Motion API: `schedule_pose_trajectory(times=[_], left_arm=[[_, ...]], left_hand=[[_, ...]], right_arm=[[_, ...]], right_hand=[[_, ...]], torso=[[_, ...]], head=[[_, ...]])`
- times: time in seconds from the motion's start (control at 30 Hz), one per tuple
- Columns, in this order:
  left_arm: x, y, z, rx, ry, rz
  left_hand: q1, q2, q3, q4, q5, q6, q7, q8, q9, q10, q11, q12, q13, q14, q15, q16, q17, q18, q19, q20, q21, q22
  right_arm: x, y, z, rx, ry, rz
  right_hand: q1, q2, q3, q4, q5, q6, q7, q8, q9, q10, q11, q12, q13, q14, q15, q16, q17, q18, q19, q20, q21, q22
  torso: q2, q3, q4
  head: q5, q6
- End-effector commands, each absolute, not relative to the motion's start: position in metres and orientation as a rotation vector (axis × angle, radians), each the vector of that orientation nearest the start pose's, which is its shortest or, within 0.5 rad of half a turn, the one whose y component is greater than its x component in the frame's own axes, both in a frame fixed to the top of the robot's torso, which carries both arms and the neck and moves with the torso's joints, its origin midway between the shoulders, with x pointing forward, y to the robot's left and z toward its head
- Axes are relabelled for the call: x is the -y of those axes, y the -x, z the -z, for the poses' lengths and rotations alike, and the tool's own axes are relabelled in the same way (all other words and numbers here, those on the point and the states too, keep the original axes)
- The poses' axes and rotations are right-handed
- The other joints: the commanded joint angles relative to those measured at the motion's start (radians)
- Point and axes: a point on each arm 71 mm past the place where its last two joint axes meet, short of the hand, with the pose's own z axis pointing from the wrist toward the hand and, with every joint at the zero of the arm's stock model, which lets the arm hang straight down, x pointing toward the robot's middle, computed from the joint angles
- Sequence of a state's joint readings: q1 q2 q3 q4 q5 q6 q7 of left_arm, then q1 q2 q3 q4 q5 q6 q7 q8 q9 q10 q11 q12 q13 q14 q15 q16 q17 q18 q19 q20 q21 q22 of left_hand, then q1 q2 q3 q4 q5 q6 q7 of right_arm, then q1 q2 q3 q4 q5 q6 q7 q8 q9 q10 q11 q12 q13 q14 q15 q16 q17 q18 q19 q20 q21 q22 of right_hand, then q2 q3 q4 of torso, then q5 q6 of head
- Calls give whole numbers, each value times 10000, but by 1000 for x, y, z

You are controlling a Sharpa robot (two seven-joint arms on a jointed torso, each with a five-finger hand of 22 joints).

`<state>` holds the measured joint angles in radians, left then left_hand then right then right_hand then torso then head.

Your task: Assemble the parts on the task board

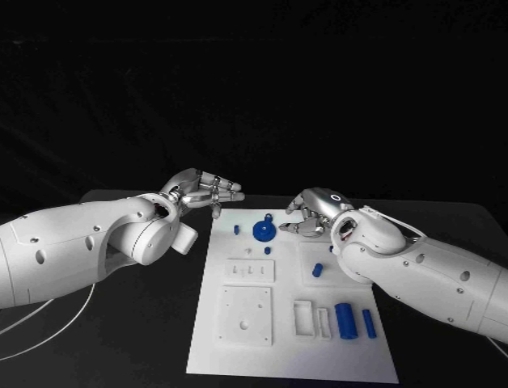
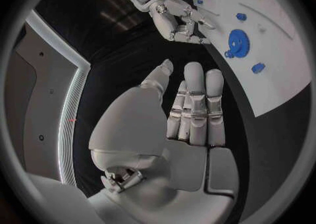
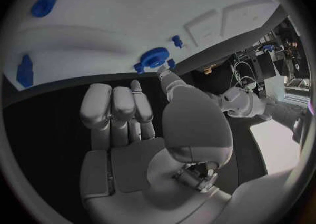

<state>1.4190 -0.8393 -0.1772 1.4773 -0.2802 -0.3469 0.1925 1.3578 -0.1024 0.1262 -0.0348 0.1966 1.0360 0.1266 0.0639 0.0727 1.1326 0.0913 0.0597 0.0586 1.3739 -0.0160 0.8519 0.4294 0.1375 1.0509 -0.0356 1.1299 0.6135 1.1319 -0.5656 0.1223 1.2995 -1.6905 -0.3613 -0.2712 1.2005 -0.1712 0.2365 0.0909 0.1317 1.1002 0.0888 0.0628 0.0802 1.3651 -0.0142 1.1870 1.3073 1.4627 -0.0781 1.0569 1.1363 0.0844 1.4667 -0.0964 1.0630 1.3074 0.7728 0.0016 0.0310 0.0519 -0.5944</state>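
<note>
Two hands hover over the far end of the board (image 1: 237, 356), a long white plate running from the centre of the head view down to its lower edge, on the black table (image 1: 126, 339).

At centre left of the frame, the left hand (image 1: 204, 191) sits off the board's upper left corner, over the table. Its fingers (image 2: 196, 103) are extended and close together, the thumb apart, and nothing lies in the palm; it touches no part.

On the board, going left to right: a small blue peg (image 1: 238, 229) stands near the upper left corner; beside it lies a blue gear (image 1: 264, 233), a round toothed disc with a small knob at its rim. Below these are raised white blocks and a square white plate (image 1: 246, 315) with a hole. Further right a small blue part (image 1: 319, 270) stands mid-board, and low on the board a fat blue cylinder (image 1: 345, 321) and a slimmer blue bar (image 1: 370, 323) lie side by side next to white slots.

Right of the gear, the right hand (image 1: 311, 212) is at the board's upper right corner. In the right wrist view its fingers (image 3: 122, 105) are bent and together, the thumb tip reaching toward the gear (image 3: 155, 58); whether it touches cannot be told. It holds nothing.
</note>
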Motion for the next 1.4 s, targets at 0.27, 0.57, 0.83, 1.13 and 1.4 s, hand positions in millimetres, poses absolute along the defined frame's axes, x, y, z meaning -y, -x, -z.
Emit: schedule_pose_trajectory(times=[0.27, 0.57, 0.83, 1.13, 1.4], left_arm=[[-227, -520, 128, -15395, 7785, 12633], [-231, -520, 131, -15316, 7799, 12679], [-232, -521, 134, -15373, 7819, 12699], [-231, -521, 136, -15470, 7823, 12740], [-230, -521, 137, -15531, 7813, 12775]], left_hand=[[27, 146, 92, 9, 42, -10, -28, -4, 8, 38, -37, 7, 15, 26, -11, 49, -24, 150, -68, 21, 16, -29], [-19, 175, 228, -7, 61, 110, -27, -4, 5, 336, -89, 0, 10, 67, -33, 79, -17, 145, -30, 0, 11, -46], [-104, 126, 469, -35, 71, 172, -43, -3, 0, 633, -163, -6, 8, 88, -81, 105, 2, 104, -24, -52, -2, -60], [-122, 77, 500, -70, 63, 99, -30, -7, -5, 366, -96, -4, 9, 76, -45, 103, 4, 105, -37, -28, -15, -66], [-84, 87, 415, -114, 64, 28, -35, -6, -1, 131, -59, -6, 10, 66, -36, 90, -6, 117, -66, -6, -42, -82]], right_arm=[[184, -534, 152, -15314, -262, -6594], [238, -543, 151, -15620, -792, -7222], [269, -551, 158, -15882, -1059, -7095], [281, -558, 168, -16116, -1182, -6973], [284, -562, 180, -16353, -1333, -6862]], right_hand=[[437, 152, 44, -880, 497, -84, 55, 5, -53, -55, 90, -11, 204, -42, 34, -94, -23, -6, 530, 27, -72, 1346], [702, 416, -317, -2047, 1892, -144, 92, -1, -94, -90, 112, 3, 223, -54, 60, -33, 94, -19, 486, 50, -46, 1353], [652, 567, -602, -2578, 2314, -326, 159, -3, -137, -132, 151, -25, 196, -61, 91, -68, 119, -17, 454, 85, 7, 1362], [800, 639, -680, -2900, 2427, -629, 181, 0, -141, -170, 149, -53, 171, -68, 95, -99, 122, -7, 431, 95, 31, 1364], [849, 665, -566, -3123, 2508, -786, 173, -4, -141, -193, 122, -75, 157, -81, 76, -122, 129, -18, 407, 78, 21, 1359]], torso=[[-138, 118, -188], [-168, 234, -237], [-166, 311, -258], [-155, 357, -252], [-153, 335, -230]], head=[[10, 72], [-22, 76], [-3, 66], [-5, 53], [-26, 15]])
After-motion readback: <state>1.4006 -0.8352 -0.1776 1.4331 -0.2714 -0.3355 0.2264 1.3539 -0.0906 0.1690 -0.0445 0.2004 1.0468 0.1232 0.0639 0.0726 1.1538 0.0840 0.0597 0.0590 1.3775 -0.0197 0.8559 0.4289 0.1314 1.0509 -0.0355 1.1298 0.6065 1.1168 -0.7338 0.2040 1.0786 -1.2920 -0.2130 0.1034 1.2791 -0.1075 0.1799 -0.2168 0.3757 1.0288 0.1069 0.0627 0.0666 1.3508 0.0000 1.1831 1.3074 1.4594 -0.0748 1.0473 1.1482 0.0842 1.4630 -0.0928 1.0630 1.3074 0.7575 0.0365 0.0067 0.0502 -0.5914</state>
